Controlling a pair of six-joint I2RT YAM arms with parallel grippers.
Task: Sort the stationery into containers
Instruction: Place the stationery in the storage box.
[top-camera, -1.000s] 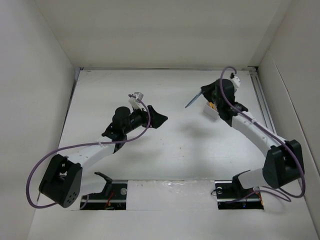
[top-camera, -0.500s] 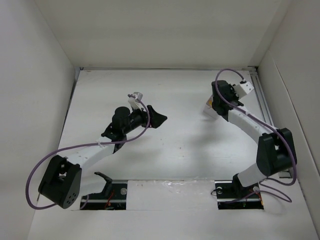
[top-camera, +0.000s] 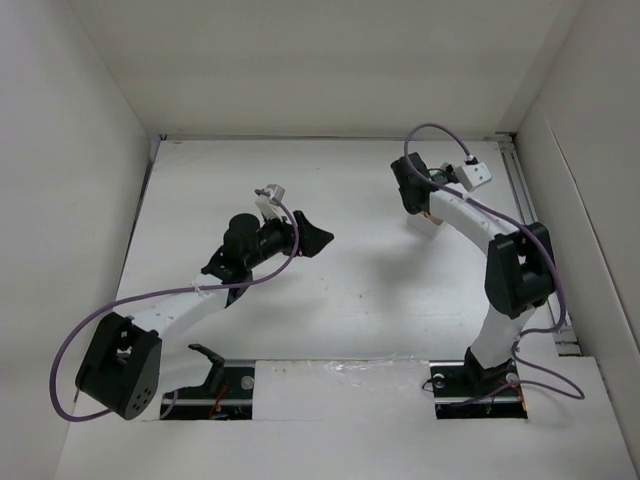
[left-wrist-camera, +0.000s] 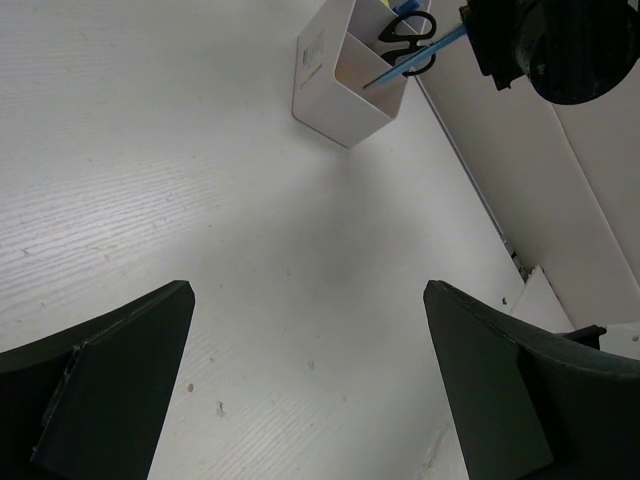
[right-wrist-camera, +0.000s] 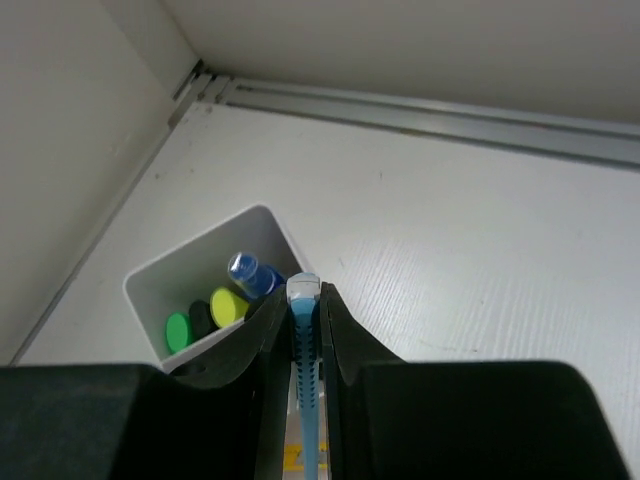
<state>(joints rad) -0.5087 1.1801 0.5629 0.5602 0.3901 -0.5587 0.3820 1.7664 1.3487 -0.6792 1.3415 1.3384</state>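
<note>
Right gripper (right-wrist-camera: 303, 300), pinched on the blue pen (right-wrist-camera: 306, 390), has swung over the box (right-wrist-camera: 150, 285) within the last second; I judge only the drop remains. Left gripper (left-wrist-camera: 307, 290) stands wide open, empty.

Left arm extends forward and low. The left tool (top-camera: 322, 237) holds its jaws spread wide and carries nothing, well apart from the white box (left-wrist-camera: 345, 85). Right arm arches high, wrist pitched down. The right tool (right-wrist-camera: 303, 305) clamps the bluish pen (right-wrist-camera: 308, 400) just above that box.
</note>
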